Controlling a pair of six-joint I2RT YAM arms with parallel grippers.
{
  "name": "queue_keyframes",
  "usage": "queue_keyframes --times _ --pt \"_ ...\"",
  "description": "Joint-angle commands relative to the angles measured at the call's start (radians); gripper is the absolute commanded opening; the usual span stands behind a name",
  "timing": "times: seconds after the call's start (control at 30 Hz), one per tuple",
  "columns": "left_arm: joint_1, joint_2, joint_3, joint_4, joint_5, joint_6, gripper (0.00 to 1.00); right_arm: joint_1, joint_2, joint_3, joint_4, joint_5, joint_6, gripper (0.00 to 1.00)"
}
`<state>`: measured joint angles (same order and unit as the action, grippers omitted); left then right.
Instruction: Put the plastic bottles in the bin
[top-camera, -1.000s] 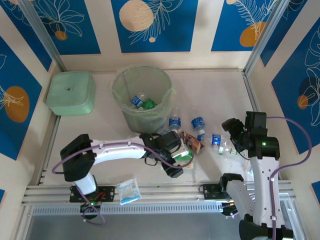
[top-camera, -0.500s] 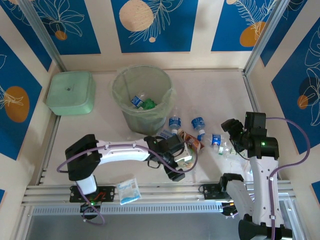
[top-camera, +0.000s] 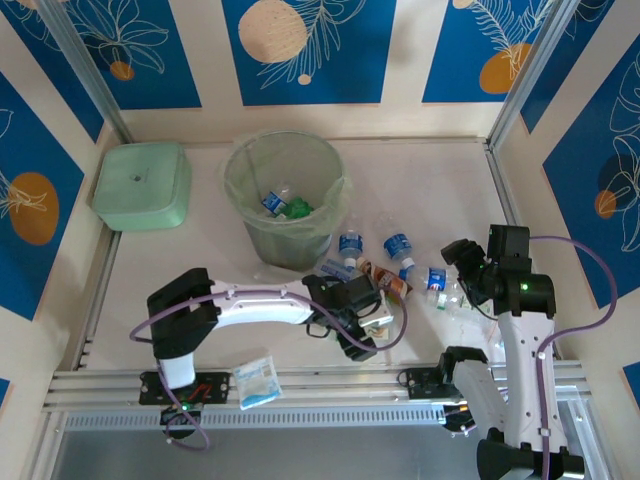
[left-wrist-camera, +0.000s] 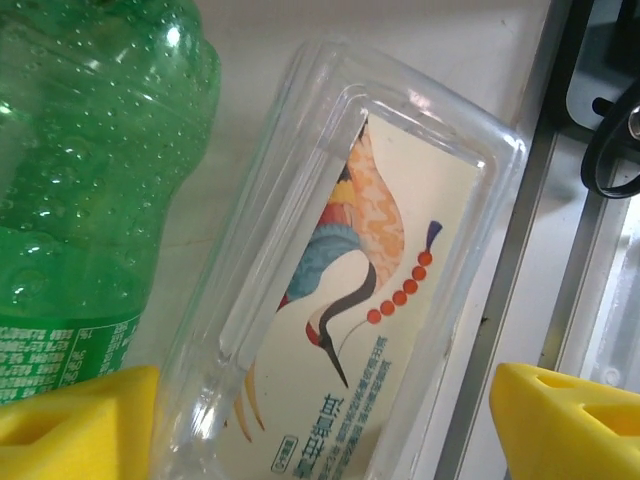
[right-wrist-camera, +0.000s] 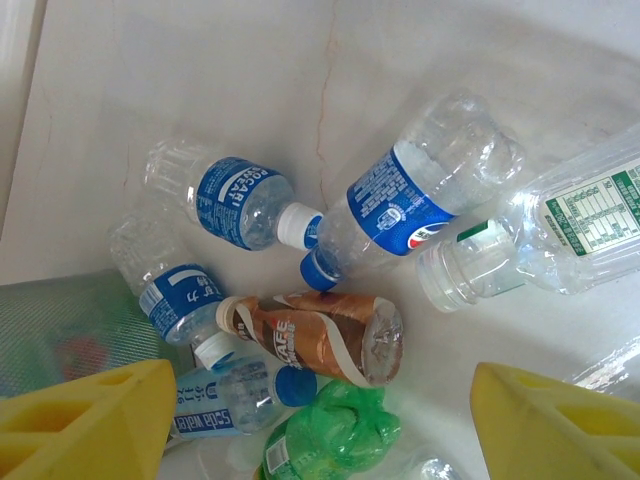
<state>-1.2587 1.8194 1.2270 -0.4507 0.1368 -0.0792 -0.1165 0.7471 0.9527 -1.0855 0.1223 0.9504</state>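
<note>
Yellow left jaws wide, clear bottle (left-wrist-camera: 350, 300) between

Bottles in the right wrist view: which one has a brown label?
The crushed bottle at the heap's middle: brown-and-white label, while the neighbours wear blue, green or white.

The pale table (top-camera: 430, 180) carries the bin (top-camera: 290, 240), lidded box (top-camera: 142, 185), packet (top-camera: 256, 382) and scattered bottles (top-camera: 398, 246).
</note>
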Motion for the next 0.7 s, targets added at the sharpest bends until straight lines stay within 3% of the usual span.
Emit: queue_keyframes --times 0.0,0.33,0.67 --pt "-0.015 0.029 0.025 -0.009 -0.038 0.019 0.80 -0.004 -0.014 -0.002 -0.003 -0.026 0.009 0.77" --pt "-0.044 0.029 0.001 -0.013 -0.129 0.025 0.64 -0.005 -0.012 0.006 -0.004 -0.023 0.014 0.77" --pt "-0.054 -0.028 -0.004 -0.012 -0.128 0.024 0.55 -0.005 -0.012 0.020 -0.007 -0.015 0.013 0.77"
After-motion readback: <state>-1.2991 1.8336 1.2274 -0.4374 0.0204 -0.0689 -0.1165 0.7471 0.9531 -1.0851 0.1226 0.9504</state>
